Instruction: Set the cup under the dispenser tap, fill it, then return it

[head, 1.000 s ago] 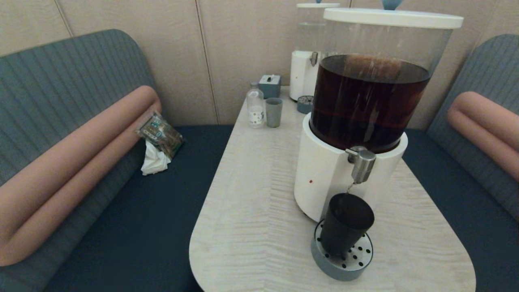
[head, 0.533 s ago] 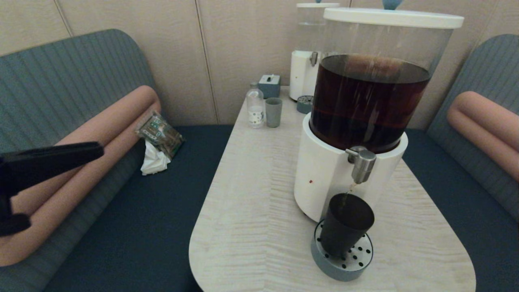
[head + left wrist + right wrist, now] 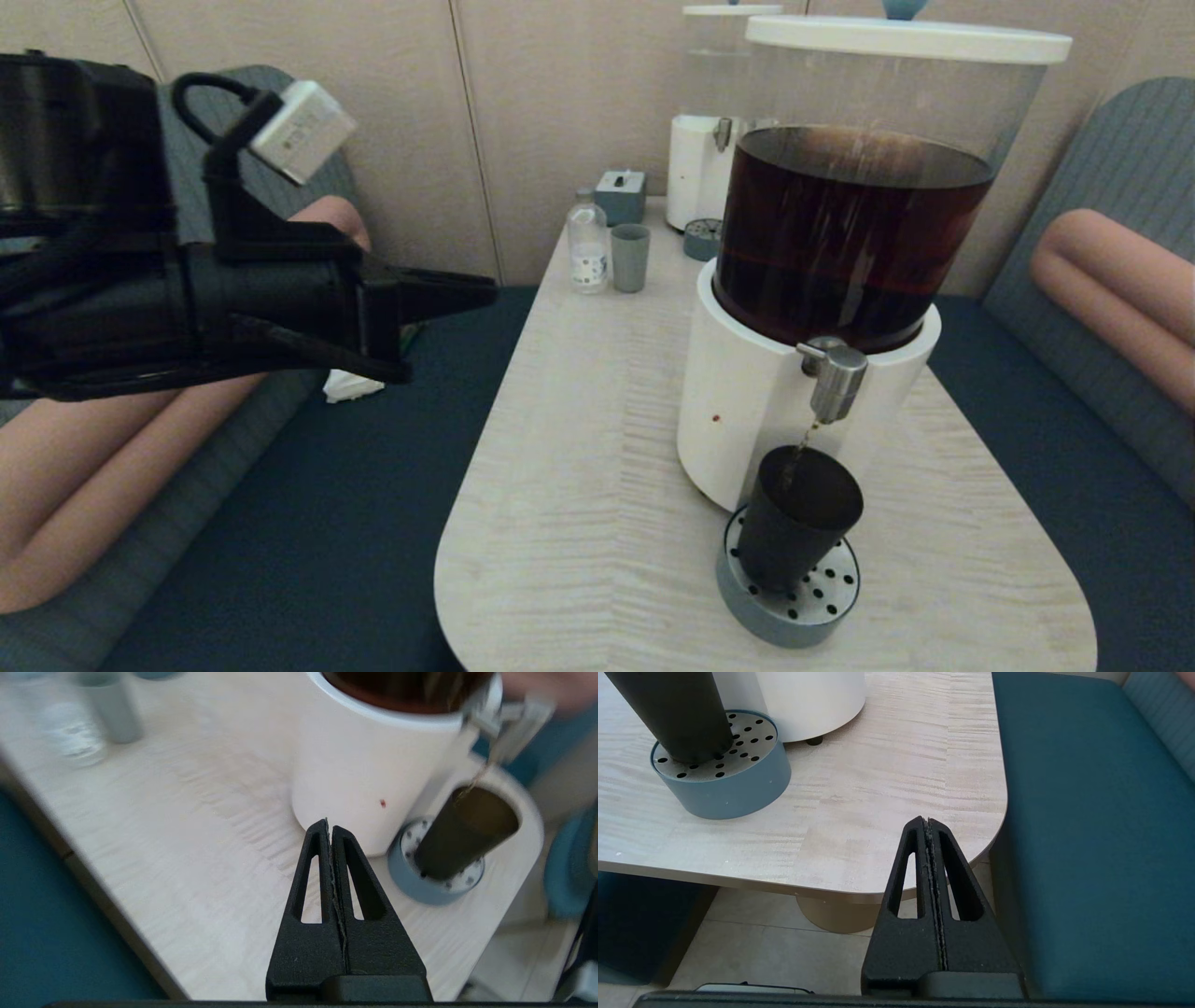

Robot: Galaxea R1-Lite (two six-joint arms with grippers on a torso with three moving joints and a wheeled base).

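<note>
The black cup (image 3: 796,518) (image 3: 465,833) (image 3: 672,714) stands on the grey-blue drip tray (image 3: 786,621) (image 3: 728,788) right under the steel dispenser tap (image 3: 834,376) (image 3: 511,725). A thin brown stream falls from the tap into the cup. My left gripper (image 3: 485,291) (image 3: 330,826) is shut and empty, raised at the left over the bench, pointing toward the table, well apart from the cup. My right gripper (image 3: 927,823) is shut and empty, low by the table's near right corner; it does not show in the head view.
The big white-based dispenser (image 3: 747,411) holds dark liquid. At the table's far end stand a pale grey-blue tumbler (image 3: 630,259), a small bottle (image 3: 588,245), a small box (image 3: 622,196) and a clear-tank dispenser (image 3: 700,168). Blue benches flank the table (image 3: 579,448).
My left arm has risen and swung in from the left edge, now filling the upper left of the head view. The cup and the tap have stayed put; the stream keeps running.
</note>
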